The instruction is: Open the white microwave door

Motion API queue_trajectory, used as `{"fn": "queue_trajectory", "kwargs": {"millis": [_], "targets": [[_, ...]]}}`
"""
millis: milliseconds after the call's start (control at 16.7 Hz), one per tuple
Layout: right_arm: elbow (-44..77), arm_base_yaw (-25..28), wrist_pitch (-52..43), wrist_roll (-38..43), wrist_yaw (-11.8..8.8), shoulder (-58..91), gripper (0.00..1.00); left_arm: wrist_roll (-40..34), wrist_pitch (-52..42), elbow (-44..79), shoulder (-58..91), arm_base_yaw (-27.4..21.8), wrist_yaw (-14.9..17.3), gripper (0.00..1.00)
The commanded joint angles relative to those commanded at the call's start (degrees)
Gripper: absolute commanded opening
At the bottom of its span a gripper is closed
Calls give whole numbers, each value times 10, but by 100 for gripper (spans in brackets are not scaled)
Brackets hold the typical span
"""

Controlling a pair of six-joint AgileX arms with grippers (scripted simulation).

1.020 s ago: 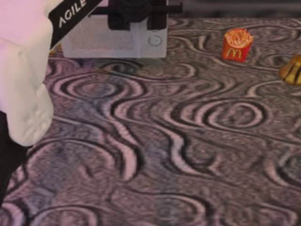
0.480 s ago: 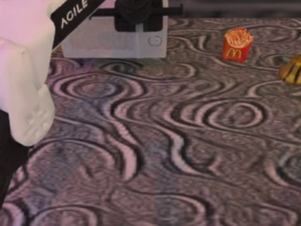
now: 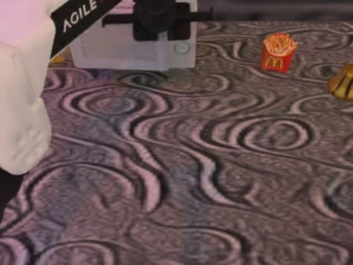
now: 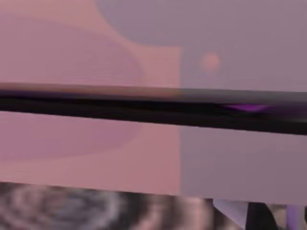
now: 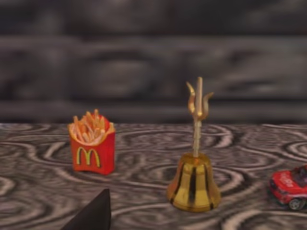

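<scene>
Swirly grey and black patterns cover the whole table (image 3: 209, 165). At the far left, my big white left arm (image 3: 22, 99) reaches up toward the back of the table. Its black gripper (image 3: 157, 19) sits right on top of the white microwave (image 3: 132, 47), over the front edge. I cannot tell if its fingers are apart or pinched together.

The white microwave stands at the back of the table, left of the middle. Its long side runs left to right, and its front faces toward the near side of the table. The door (image 3: 118, 47) covers most of that front and its right edge has swung slightly out from it. One round knob (image 3: 181, 48) shows on the panel just right of the door.

In the left wrist view, a dark bar crosses pink and grey flat shapes, and I cannot tell what they are.

Farther right stands a red fries carton (image 3: 278, 52), well apart from the microwave. At the right edge is a gold bell (image 3: 343, 83). The right wrist view shows a small red toy car (image 5: 290, 187) near the bell. A dark tip of the right gripper (image 5: 93, 215) peeks in there, and I cannot tell if it is apart or pinched.
</scene>
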Motion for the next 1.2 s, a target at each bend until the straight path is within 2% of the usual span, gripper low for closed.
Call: {"fn": "queue_trajectory", "kwargs": {"millis": [240,1200], "targets": [[0,0,0,0,0,0,100,-5,29,-55,-32,-1,-4,0],[0,0,0,0,0,0,100,-5,29,-56,-32,-1,-4,0]]}}
